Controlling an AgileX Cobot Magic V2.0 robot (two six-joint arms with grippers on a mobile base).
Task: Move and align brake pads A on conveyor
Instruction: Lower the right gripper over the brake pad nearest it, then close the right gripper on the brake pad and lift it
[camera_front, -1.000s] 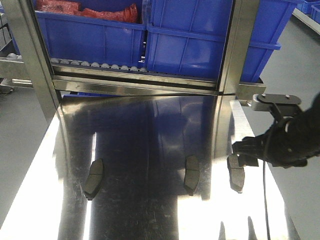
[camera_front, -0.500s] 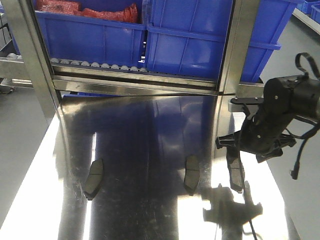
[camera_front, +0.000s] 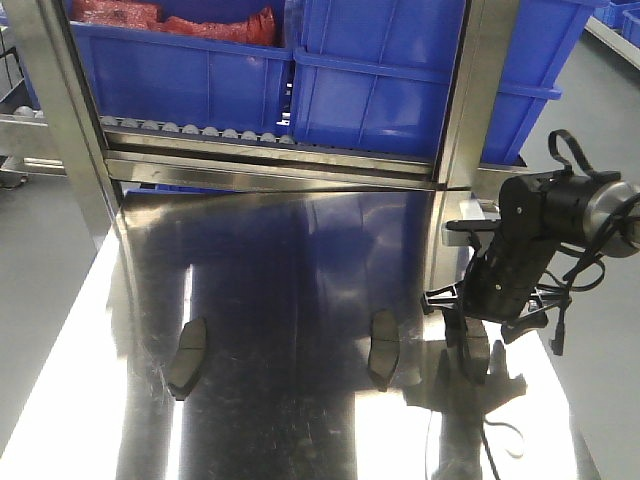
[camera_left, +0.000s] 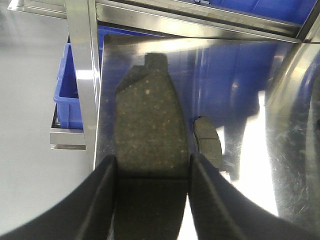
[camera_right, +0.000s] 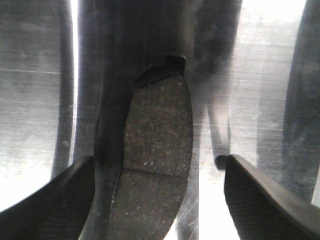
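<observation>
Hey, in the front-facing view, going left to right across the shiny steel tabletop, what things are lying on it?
In order: left brake pad → middle brake pad → right brake pad, the one beneath the right gripper.

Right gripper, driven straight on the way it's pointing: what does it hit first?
Right gripper points down at the brake pad between its open fingers; it would likely meet that pad, or the steel tabletop beside it. Depth is unclear.
</observation>
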